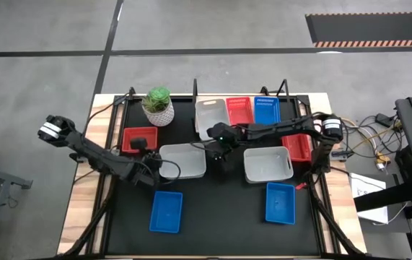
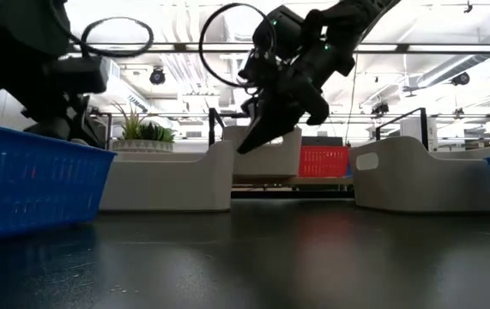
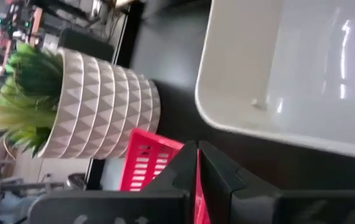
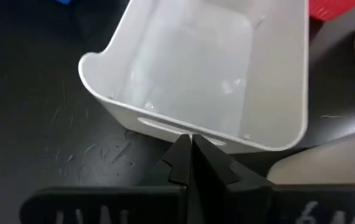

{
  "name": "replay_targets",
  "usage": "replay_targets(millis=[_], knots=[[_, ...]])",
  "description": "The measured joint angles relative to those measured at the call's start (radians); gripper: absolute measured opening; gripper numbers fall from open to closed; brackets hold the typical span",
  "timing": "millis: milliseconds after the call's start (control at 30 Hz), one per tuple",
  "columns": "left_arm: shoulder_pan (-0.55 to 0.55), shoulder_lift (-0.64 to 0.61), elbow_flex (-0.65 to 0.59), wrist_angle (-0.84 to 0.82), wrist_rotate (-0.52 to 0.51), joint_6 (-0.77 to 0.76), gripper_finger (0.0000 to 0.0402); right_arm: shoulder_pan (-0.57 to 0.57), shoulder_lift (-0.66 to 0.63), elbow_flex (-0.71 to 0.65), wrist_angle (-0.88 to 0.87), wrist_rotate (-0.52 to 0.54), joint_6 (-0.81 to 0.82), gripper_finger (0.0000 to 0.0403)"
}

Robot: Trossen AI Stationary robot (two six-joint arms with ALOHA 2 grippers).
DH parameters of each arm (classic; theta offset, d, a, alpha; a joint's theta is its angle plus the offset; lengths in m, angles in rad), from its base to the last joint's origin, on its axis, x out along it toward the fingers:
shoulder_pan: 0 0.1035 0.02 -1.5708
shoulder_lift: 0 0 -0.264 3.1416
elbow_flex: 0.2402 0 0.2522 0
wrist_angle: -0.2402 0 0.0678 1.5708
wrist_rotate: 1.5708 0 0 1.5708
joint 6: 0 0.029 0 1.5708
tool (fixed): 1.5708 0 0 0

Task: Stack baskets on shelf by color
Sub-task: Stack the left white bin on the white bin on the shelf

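Grey concrete floor beneath, black tabletop (image 1: pixel 220 217) on pale wood rails.

Nearest the front edge: two blue slatted plastic baskets, left (image 1: pixel 166 211) and right (image 1: pixel 280 203), well apart, open tops up, long axes running front to back.

Mid-table: two white-grey deep plastic bins, left (image 1: pixel 184 160) and right (image 1: pixel 268 164), lying crosswise. Between them, right gripper (image 1: pixel 215 150), fingers pressed shut on nothing, hanging clear of the surface just beside the left bin's end rim. Left gripper (image 1: pixel 156 165) at that bin's other end, fingers likewise closed and empty.

Behind: red slatted baskets at the left (image 1: pixel 139 139) and right (image 1: pixel 299 146) edges.

Farthest back: black-framed shelf (image 1: pixel 286 88) carrying a white-grey bin (image 1: pixel 211 118), a red basket (image 1: pixel 239 110) and a blue basket (image 1: pixel 266 110) side by side, lengthwise front to back; white patterned plant pot (image 1: pixel 158 105) beside.
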Motion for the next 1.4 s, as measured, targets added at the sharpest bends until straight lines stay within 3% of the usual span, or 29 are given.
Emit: replay_targets(millis=[100,300,467,667,967,1167,1400], knots=[[0.013,0.0,-0.001,0.001,0.002,0.0,0.0001,-0.002,-0.013,0.0,0.013,0.009,0.0,0.0009],[0.013,-0.017,0.008,-0.002,0.048,0.0,0.0001,-0.002,-0.021,0.0,0.001,0.128,-0.056,0.0009],[0.013,-0.041,0.008,-0.003,0.055,-0.001,0.0001,-0.014,-0.003,0.0,0.161,0.262,-0.149,0.0009],[0.012,-0.055,0.009,-0.002,0.045,-0.007,0.0001,-0.039,0.013,0.011,0.224,0.298,-0.151,0.0009],[0.006,-0.056,0.009,0.003,0.085,-0.008,0.0001,-0.043,-0.073,0.03,0.041,0.289,-0.159,0.0009],[0.006,-0.058,0.028,0.002,0.099,-0.005,0.0001,-0.067,-0.05,0.029,0.044,0.21,-0.184,0.0009],[0.005,-0.07,0.103,-0.006,0.269,0.025,0.0001,-0.092,-0.012,0.036,0.148,0.293,-0.175,0.0009]])
